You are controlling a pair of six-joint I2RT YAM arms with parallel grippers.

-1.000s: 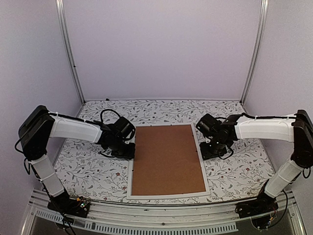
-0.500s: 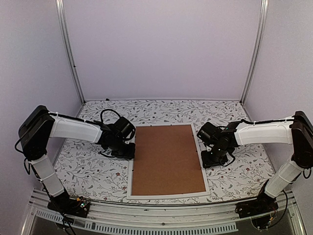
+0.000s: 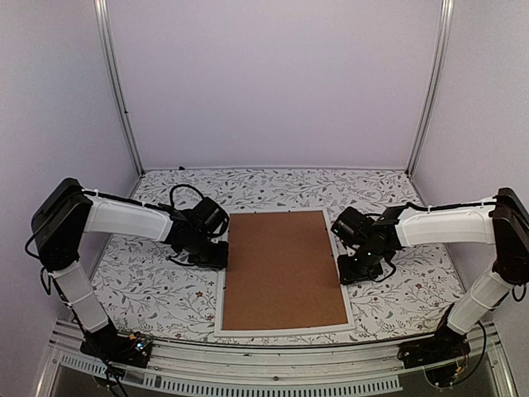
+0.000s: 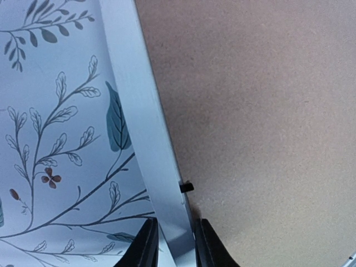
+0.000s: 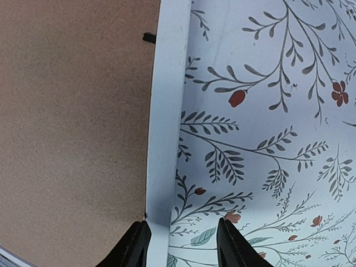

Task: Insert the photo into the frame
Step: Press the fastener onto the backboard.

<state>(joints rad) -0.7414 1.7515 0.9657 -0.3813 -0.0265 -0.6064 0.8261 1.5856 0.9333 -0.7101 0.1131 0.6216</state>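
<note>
Left of the frame (image 3: 220, 308), the left arm (image 3: 124, 217) reaches in low over the floral tablecloth (image 3: 145, 289). Its left gripper (image 4: 175, 243) sits at the frame's left rail, about halfway along, and the two black fingers (image 4: 146, 245) press against either side of the white rail, clamped on it. A small black tab (image 4: 186, 187) sticks out from the rail's inner side just past the fingers.

The frame lies flat on the cloth between the two arms, long sides running away from the robot. A plain brown backing board (image 3: 285, 269) fills its whole opening, face up. The photo is not seen in any view, since the board hides whatever lies under it.

Right of the frame, the right arm (image 3: 446, 222) bends down to the right rail. The right gripper (image 5: 181, 245) straddles that rail with its jaws parted: one finger (image 5: 133, 247) is at the rail's inner edge beside the board, while the other stands over the cloth, apart from the rail — nothing is gripped. Another black tab (image 5: 149, 38) shows farther along this rail.
</note>
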